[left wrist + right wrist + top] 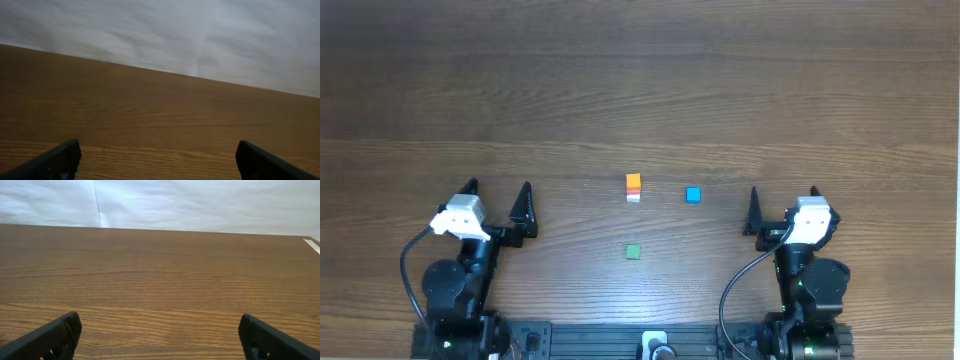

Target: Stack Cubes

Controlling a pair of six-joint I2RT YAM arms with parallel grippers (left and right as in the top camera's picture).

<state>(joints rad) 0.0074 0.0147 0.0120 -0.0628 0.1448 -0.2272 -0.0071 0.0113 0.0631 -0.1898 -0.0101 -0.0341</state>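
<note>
On the wooden table, an orange cube [634, 182] sits stacked on a pink cube, with a white one beneath, near the middle. A blue cube [693, 195] lies just to its right, and a green cube [632, 252] lies nearer the front. My left gripper [498, 192] stands open at the left, well apart from the cubes, with nothing between its fingers [60, 160]. At the right my right gripper [783, 198] is open too, its fingers [55, 337] wide apart over bare wood.
The wooden table [640, 90] stretches far back from the cubes. A pale wall stands beyond the table's far edge [200, 231] in the wrist views. Both arm bases stand along the front edge.
</note>
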